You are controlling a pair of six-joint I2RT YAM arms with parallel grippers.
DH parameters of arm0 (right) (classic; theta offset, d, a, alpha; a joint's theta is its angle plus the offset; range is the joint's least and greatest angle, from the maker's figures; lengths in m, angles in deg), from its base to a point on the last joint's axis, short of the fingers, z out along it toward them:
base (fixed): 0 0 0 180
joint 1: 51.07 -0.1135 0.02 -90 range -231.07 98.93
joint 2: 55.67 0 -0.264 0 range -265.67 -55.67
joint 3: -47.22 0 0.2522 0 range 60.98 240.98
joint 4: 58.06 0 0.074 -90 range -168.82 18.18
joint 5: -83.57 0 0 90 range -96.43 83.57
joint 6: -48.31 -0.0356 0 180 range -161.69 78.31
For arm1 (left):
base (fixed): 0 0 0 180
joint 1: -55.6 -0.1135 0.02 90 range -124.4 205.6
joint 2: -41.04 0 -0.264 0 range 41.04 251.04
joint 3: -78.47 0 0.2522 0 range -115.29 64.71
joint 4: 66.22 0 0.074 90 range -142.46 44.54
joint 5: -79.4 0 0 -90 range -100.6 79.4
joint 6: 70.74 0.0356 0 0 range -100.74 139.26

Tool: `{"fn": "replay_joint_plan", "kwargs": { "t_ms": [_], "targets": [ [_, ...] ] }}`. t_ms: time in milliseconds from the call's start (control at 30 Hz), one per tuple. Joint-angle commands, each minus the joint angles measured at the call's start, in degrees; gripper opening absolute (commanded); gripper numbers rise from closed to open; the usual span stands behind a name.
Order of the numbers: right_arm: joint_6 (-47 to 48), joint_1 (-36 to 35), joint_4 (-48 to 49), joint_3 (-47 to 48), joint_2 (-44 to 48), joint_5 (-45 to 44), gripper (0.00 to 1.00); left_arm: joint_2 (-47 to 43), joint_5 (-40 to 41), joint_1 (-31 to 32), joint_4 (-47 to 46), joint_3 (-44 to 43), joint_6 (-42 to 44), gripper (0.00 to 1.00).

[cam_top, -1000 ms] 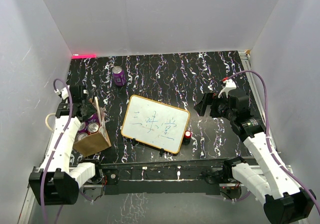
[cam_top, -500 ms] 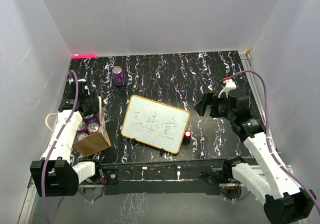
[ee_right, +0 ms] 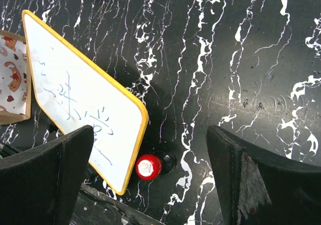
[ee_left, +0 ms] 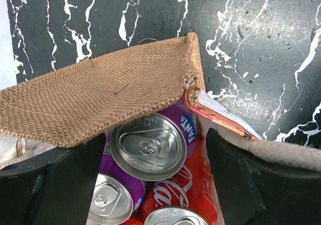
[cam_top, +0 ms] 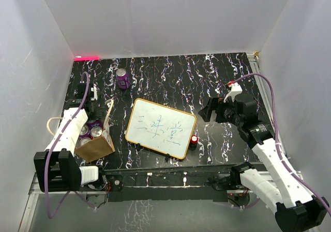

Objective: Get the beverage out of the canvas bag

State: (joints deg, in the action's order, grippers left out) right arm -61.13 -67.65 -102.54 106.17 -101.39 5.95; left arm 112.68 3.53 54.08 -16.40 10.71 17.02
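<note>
The tan canvas bag point(cam_top: 96, 146) stands at the near left with cream loop handles. In the left wrist view its woven wall point(ee_left: 100, 97) folds over the opening. Inside stand a purple Fanta can point(ee_left: 149, 145), a second purple can point(ee_left: 107, 201) and red Coca-Cola cans point(ee_left: 186, 187). My left gripper point(cam_top: 93, 112) hangs over the bag's far end, open, its fingers point(ee_left: 70, 182) either side of the Fanta can top without touching it. My right gripper point(cam_top: 209, 109) is open and empty above the table at the right.
Another purple can point(cam_top: 122, 78) stands on the black marbled table point(cam_top: 170, 79) at the back left. A white board with a yellow-wood frame point(cam_top: 160, 128) lies mid-table, also in the right wrist view point(ee_right: 75, 89). A red-capped stamp point(ee_right: 149, 167) sits at its near right corner.
My left gripper has turned and come down a little over the bag's far end. The bag's right handle now stands up. My right gripper has barely moved.
</note>
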Motion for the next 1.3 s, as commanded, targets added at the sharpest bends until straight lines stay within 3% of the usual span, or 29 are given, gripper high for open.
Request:
{"fn": "replay_joint_plan", "kwargs": {
  "t_ms": [0, 267, 533, 900, 1267],
  "targets": [
    [0.45, -1.02, 3.89, 0.05, 1.41, 0.19, 0.98, 0.56, -1.12, -1.05, 0.99, -1.03, 0.94, 0.81],
    [0.37, -2.52, 4.53, -0.20, 1.39, 0.15, 0.98, 3.38, -5.21, -2.37, -0.40, 1.48, -0.48, 0.85],
    [0.43, -2.84, 4.42, 0.06, 1.86, -0.58, 0.98, 5.54, -5.54, -2.51, -2.21, 2.12, -0.98, 0.81],
    [0.84, -3.55, 3.36, 0.84, 2.87, -2.22, 0.98, 11.16, -1.35, -2.48, -1.44, 0.87, -7.72, 0.80],
    [1.08, -3.55, 2.52, 1.30, 2.56, -3.16, 0.98, 6.99, -1.32, -2.48, 2.48, -0.81, -11.26, 0.51]
  ]
}}
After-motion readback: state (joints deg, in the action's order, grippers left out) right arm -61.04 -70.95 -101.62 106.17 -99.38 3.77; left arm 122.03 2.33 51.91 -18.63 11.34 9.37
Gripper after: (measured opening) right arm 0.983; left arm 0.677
